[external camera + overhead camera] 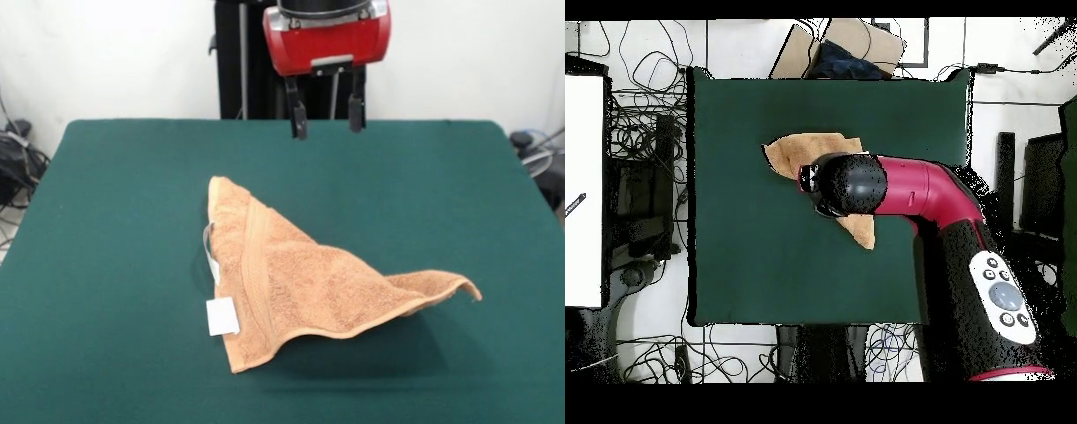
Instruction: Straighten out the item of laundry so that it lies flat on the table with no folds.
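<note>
The orange-tan towel (291, 283) lies folded into a rough triangle in the middle of the green table (106, 265). A stripe band runs along its left side and a white tag (222, 316) sticks out at the front left. Its right corner (466, 287) lifts slightly off the cloth. My gripper (327, 117) hangs high above the middle of the table, over the towel, open and empty, with its two fingers apart. In the overhead view my arm (905, 190) covers much of the towel (800, 152), and the gripper is hidden beneath it.
The black pedestal (243, 57) stands behind the table's far edge. Cables (635, 140) lie on the floor around the table. A cardboard box (855, 45) sits beyond one end and a white board (585, 190) stands to the side.
</note>
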`<state>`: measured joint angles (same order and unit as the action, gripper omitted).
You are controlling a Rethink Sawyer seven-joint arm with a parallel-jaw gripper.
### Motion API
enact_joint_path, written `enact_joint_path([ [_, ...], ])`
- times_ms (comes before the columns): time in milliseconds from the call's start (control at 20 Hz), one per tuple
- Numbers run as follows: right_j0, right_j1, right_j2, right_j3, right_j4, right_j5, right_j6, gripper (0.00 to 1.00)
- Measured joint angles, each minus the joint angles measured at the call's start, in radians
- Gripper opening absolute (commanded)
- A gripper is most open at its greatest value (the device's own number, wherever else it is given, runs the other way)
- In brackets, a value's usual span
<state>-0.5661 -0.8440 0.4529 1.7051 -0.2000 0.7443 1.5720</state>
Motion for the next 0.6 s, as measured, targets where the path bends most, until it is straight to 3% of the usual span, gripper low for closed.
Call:
enact_joint_path([
  [600,-0.013,0.000,0.000,-0.077,0.000,0.056,0.000,1.00],
])
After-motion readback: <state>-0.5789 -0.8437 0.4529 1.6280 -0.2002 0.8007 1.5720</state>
